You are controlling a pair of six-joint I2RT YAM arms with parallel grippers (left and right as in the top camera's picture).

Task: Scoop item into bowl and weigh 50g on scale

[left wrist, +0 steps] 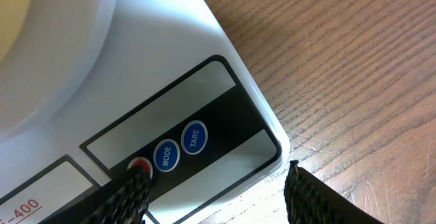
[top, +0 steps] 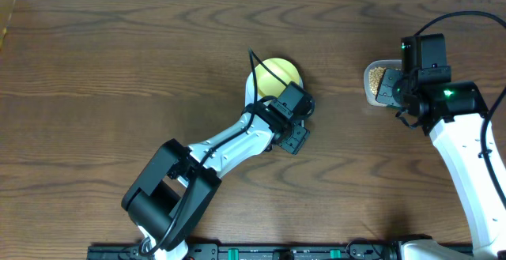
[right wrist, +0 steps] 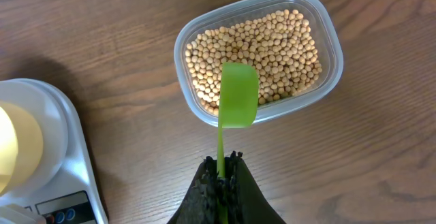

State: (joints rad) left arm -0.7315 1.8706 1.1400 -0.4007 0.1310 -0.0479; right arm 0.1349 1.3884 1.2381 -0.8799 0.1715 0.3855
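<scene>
The pale-yellow bowl (top: 278, 77) sits on the white scale (top: 250, 88), which my left arm mostly hides from overhead. My left gripper (left wrist: 216, 178) is open over the scale's front panel (left wrist: 204, 108). Its left fingertip is at the red button (left wrist: 139, 165), next to the blue MODE and TARE buttons. My right gripper (right wrist: 221, 176) is shut on the handle of a green scoop (right wrist: 238, 96). The scoop's empty blade hangs over the tan beans (right wrist: 272, 43) in their clear tub (right wrist: 332, 54). The scale (right wrist: 68, 149) and bowl (right wrist: 17, 149) show at the left of the right wrist view.
Overhead, the bean tub (top: 371, 80) lies right of the scale, partly under my right gripper (top: 393, 86). My left gripper (top: 291, 137) sits at the table's middle. Dark wood table (top: 118, 70) lies all around. A black rail runs along the front edge.
</scene>
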